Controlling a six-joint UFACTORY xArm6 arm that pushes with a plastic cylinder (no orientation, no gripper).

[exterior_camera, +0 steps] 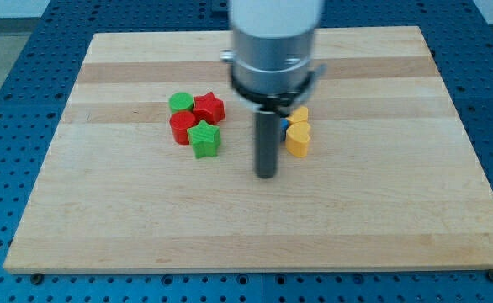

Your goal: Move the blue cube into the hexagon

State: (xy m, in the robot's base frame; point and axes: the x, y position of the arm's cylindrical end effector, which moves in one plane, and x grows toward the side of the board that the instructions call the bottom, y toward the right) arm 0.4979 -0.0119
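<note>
My tip (266,175) rests on the board near the middle, at the lower end of the dark rod. Only a small blue sliver (285,126) shows just right of the rod, between two yellow blocks; its shape cannot be made out. The rod hides the rest of it. A red cylinder sits at the view's left in a tight cluster. The tip is right of and slightly below that cluster and left of and below the yellow blocks.
The cluster also holds a green cylinder (180,103), a red star (209,107) and a green star (204,139). A yellow block (300,114) sits above a yellow heart-like block (298,140). The wooden board (381,210) lies on a blue table.
</note>
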